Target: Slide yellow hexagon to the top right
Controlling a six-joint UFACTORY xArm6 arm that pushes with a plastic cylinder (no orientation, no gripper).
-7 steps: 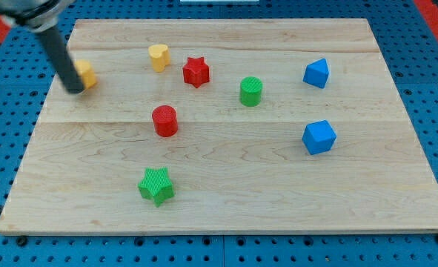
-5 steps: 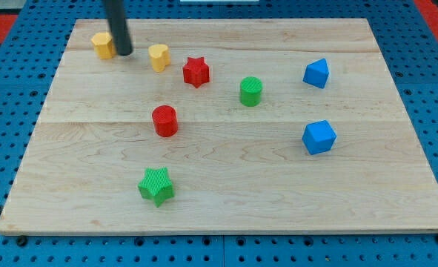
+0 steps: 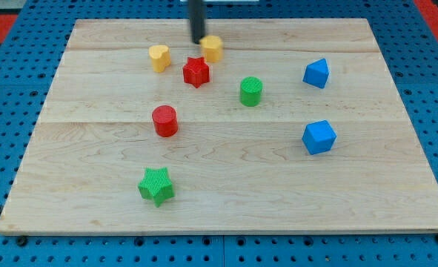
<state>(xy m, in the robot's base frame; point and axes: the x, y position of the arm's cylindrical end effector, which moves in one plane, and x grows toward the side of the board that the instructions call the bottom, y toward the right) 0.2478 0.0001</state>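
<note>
Step in hand: mid-push. My tip (image 3: 198,41) is just beside the yellow hexagon (image 3: 213,48), at its 9 o'clock side, touching or nearly so. The rod carries no pincer, so no apart-or-together state applies. The hexagon sits near the board's (image 3: 396,208) 12 o'clock edge, about midway across; the 1 to 2 o'clock corner is well apart. Next move, by judgement: push toward 3 o'clock, keeping behind the block, passing above the upper blue block.

Stock, from the view's left to right:
- yellow heart (image 3: 158,57), one
- green star (image 3: 156,185), one
- red cylinder (image 3: 164,120), one
- red star (image 3: 196,72), one
- yellow hexagon, one
- green cylinder (image 3: 251,90), one
- blue blocks, two: upper (image 3: 316,73), lower (image 3: 319,136)

Total: eight blocks.
</note>
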